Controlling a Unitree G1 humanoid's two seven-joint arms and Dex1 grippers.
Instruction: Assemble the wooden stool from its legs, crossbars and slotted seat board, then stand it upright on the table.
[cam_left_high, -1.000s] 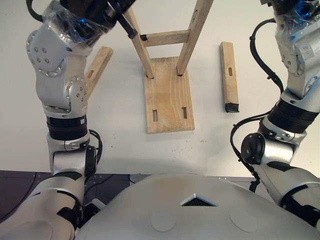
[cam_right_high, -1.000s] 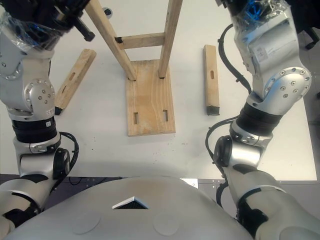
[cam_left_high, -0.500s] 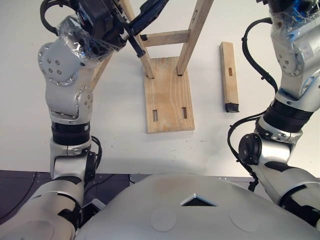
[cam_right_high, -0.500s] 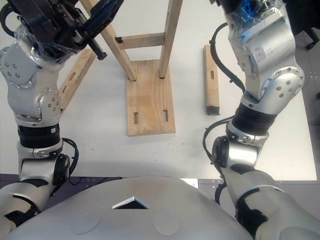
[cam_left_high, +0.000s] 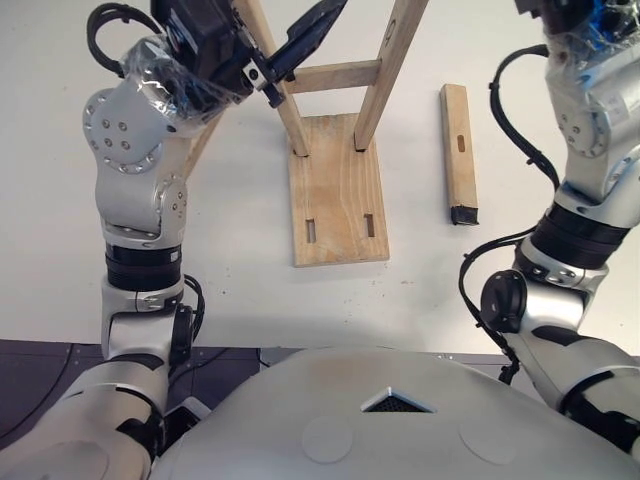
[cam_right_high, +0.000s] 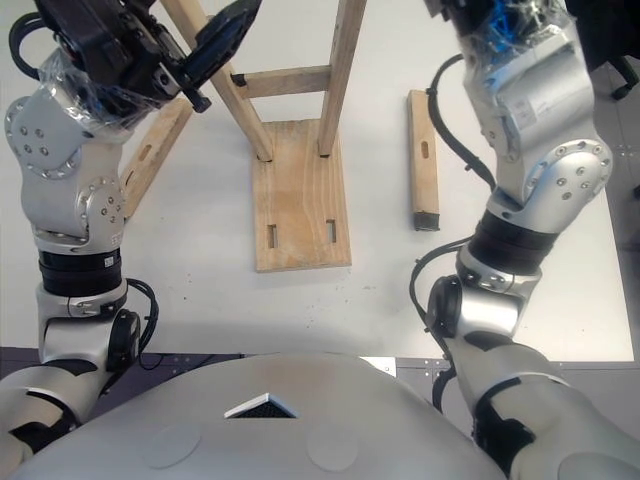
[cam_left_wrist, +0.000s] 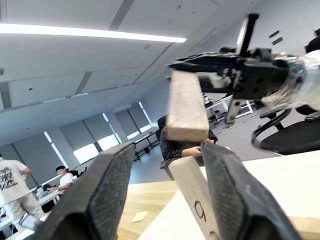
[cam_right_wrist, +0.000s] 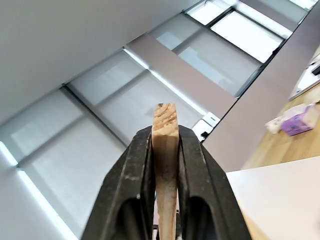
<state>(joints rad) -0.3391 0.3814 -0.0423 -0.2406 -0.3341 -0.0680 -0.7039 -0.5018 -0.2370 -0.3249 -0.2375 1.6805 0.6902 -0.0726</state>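
Swung inward, my left hand (cam_left_high: 290, 55) spreads either side of the steeply leaning pale wooden leg (cam_left_high: 292, 125); my right hand (cam_right_wrist: 165, 137) pinches a separate piece of wood.

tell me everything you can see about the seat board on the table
The seat board is a pale rectangular plank of plain wood with visible grain. It lies flat on the white table, its long side running away from the robot. It has four small rectangular slots. The two near slots are empty, and the two far ones hold upright legs joined by a crossbar. Only the table and those legs touch it.
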